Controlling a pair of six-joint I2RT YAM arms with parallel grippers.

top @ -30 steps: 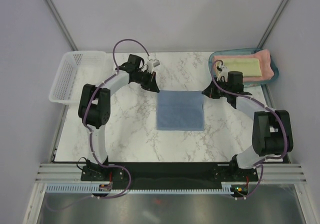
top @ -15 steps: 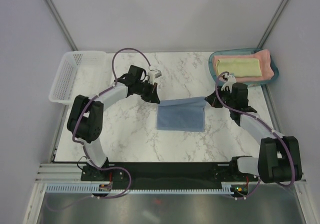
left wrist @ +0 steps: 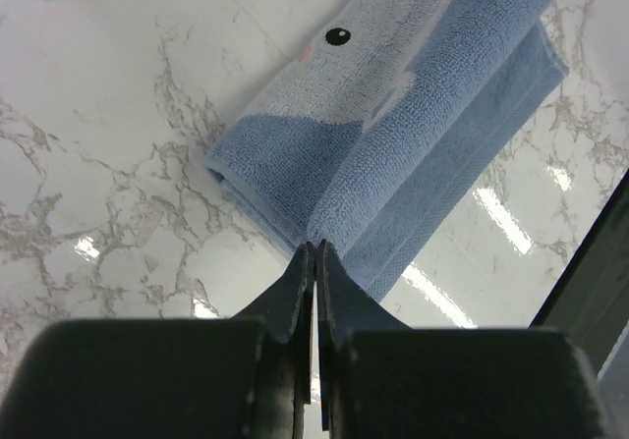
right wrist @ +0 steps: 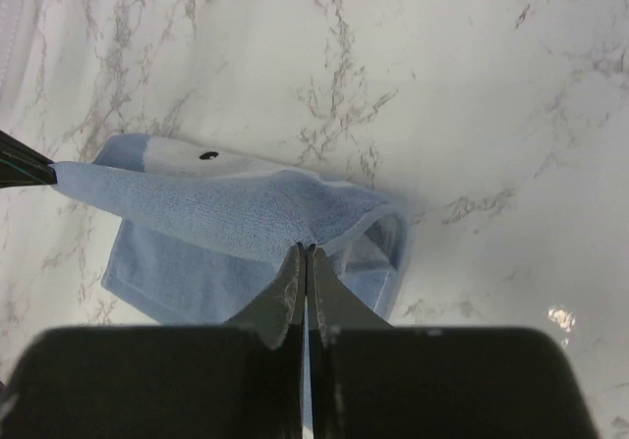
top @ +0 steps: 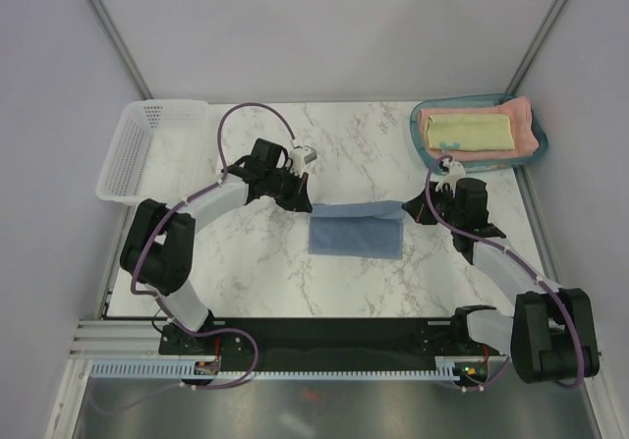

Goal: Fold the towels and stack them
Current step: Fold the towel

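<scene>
Grey-blue towel (top: 356, 233) is at mid-bench (top: 246, 262), its far edge held off the surface. 1 far corner is pinched by the left fingers (left wrist: 291, 292), the other by the right fingers (right wrist: 285, 297). Risks judged: the thin hem could be lost from either pinch, or the fold skewed by uneven pull. Yellow towel (top: 467, 130) is stacked on pink towel (top: 526, 115) in the tray (top: 423, 149) at the far right corner.
</scene>
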